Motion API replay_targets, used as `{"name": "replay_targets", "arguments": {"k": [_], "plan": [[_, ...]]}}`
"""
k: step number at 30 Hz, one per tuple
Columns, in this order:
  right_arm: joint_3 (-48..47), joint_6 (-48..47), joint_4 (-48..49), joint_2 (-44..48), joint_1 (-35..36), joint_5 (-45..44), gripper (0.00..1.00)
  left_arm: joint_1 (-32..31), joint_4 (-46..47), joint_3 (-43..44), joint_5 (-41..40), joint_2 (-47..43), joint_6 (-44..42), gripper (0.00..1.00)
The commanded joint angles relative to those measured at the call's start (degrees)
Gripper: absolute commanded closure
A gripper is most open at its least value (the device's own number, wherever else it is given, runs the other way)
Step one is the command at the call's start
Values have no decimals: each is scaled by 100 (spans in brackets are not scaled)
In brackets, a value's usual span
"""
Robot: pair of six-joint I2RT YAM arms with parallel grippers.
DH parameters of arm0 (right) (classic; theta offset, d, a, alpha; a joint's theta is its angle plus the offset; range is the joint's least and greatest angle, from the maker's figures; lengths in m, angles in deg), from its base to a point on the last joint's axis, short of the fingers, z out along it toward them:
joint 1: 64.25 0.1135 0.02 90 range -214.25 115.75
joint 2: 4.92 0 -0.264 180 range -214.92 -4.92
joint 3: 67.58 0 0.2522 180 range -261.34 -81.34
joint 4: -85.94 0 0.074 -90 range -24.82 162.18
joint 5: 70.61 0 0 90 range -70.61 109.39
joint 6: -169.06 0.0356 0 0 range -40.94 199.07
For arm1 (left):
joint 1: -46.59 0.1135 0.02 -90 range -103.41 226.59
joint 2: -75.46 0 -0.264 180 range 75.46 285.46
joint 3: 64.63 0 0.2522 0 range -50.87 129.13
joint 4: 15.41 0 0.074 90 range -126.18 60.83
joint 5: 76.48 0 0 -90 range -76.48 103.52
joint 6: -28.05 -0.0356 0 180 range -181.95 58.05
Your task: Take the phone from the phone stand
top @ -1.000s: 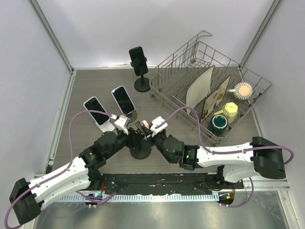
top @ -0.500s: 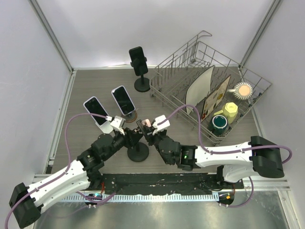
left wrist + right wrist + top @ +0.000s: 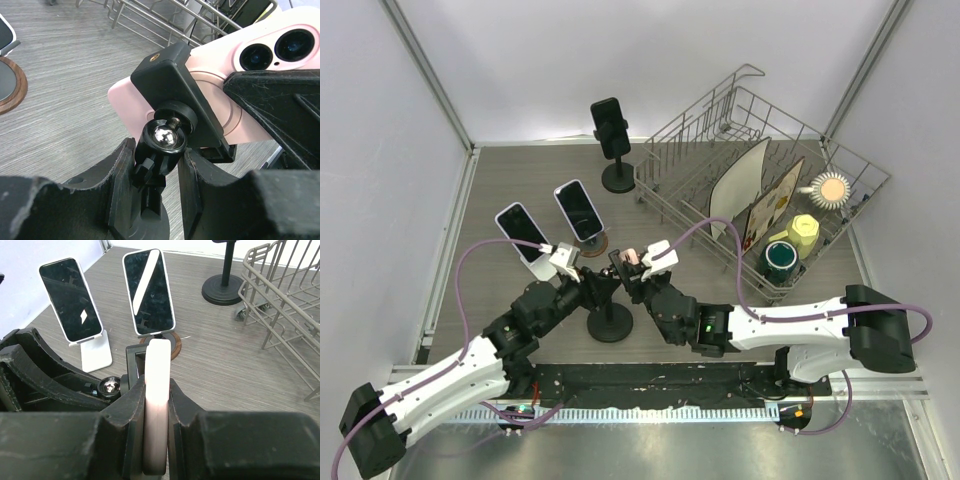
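A pink phone (image 3: 629,260) sits in the clamp of a black phone stand (image 3: 611,322) near the table's front middle. My left gripper (image 3: 597,287) is shut on the stand's neck just under its ball joint, as the left wrist view shows (image 3: 156,150). The phone's back and camera lenses (image 3: 260,70) fill that view's upper right, held in the black clamp (image 3: 175,90). My right gripper (image 3: 634,277) is shut on the phone. In the right wrist view the phone stands edge-on (image 3: 157,370) between my fingers (image 3: 132,410), with the clamp (image 3: 133,360) still around its far end.
A phone on a white stand (image 3: 523,233) and a phone on a round wooden base (image 3: 579,211) stand just beyond my left gripper. A black phone on a black stand (image 3: 610,125) is at the back. A wire dish rack (image 3: 760,190) with plates and cups fills the right.
Both grippers, the stand and the phone shifted slightly over the last second. Both grips are unchanged, and almost nothing moved in the last half second.
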Motion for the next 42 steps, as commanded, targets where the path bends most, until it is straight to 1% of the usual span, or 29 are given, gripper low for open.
{"name": "replay_targets", "arguments": {"k": [1,2,3,8,15,21,24,25,26,27,29,30,32,33,36,37,42], "plan": [[5,-580,-124,273,-228,-1136,99,231,-272,-44,-537,-20,-104,100],[-56,-440,-377,246,-245,-1398,99,214,-281,-26,-484,-20,-140,100],[-144,-404,-476,211,-271,-1461,99,196,-281,0,-432,-20,-175,100],[-268,27,-1099,263,-535,-1576,99,20,-246,-8,-449,-38,-315,100],[-373,264,-1513,229,-729,-1840,99,-173,-62,-70,-352,-143,-500,100],[-382,265,-1479,202,-764,-1753,99,-375,35,-70,-387,-12,-562,100],[-190,54,-1058,333,-764,-1296,99,-437,105,-44,-352,50,-597,100],[-110,-181,-726,377,-764,-1112,99,-428,131,-35,-300,94,-623,100],[3,-245,-618,421,-755,-849,99,-428,140,9,-247,120,-693,97],[39,-297,-556,500,-755,-664,99,-437,141,44,-116,147,-746,78],[127,-543,-336,588,-738,-225,99,-428,114,167,78,278,-842,58],[145,-614,-301,676,-738,-75,99,-428,97,228,270,322,-913,41],[198,-824,-178,755,-729,198,99,-437,-17,422,394,472,-983,29],[224,-877,-152,791,-711,399,99,-428,-61,501,421,507,-1053,19],[312,-1124,-2,957,-694,848,99,-428,-237,738,386,683,-1177,10],[330,-1159,24,1010,-685,919,99,-428,-281,843,247,727,-1229,9],[330,-1352,-28,1125,-658,1280,99,-428,-299,1090,149,999,-1361,8]]}}
